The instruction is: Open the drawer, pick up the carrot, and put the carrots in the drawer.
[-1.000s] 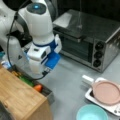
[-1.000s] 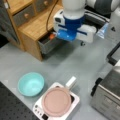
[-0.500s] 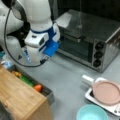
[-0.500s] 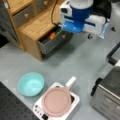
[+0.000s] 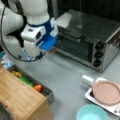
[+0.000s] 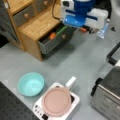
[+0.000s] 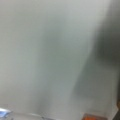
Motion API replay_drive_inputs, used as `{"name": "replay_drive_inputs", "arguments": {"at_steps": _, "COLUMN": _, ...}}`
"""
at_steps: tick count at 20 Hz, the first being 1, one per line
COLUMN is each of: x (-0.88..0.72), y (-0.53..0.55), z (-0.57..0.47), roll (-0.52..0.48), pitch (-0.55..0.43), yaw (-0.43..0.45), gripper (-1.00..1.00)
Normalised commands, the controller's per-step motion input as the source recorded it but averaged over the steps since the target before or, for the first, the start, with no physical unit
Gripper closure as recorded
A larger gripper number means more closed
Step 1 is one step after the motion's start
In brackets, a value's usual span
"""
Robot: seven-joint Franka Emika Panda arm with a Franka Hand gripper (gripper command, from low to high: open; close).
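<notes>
Nearest, well apart from the jaws toward a front view's bottom right: smooth round teal bowl. Just beside it, a flat round pink pan with a white handle, seated on a white square hob.

Below the jaws to the left: light wooden-topped cabinet, its long shallow grey drawer standing open. Inside, well below the jaws: small stubby bright-orange carrot, just beside a long green vegetable, then a yellow-orange pepper.

Between drawer edge and pan: broad bare grey tabletop, flat and matte.

Higher up: white-and-blue gripper, hanging clear above the tabletop, off the drawer's far end. Cannot tell whether jaws open or closed.

Behind the jaws to the right: boxy brushed-silver toaster oven, dark glass door, three black knobs.
</notes>
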Motion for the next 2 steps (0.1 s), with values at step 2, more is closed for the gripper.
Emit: {"name": "replay_drive_inputs", "arguments": {"at_steps": 2, "x": 0.04, "y": -0.07, "z": 0.24, "roll": -0.07, "pitch": 0.044, "yaw": -0.055, "gripper": -1.0}}
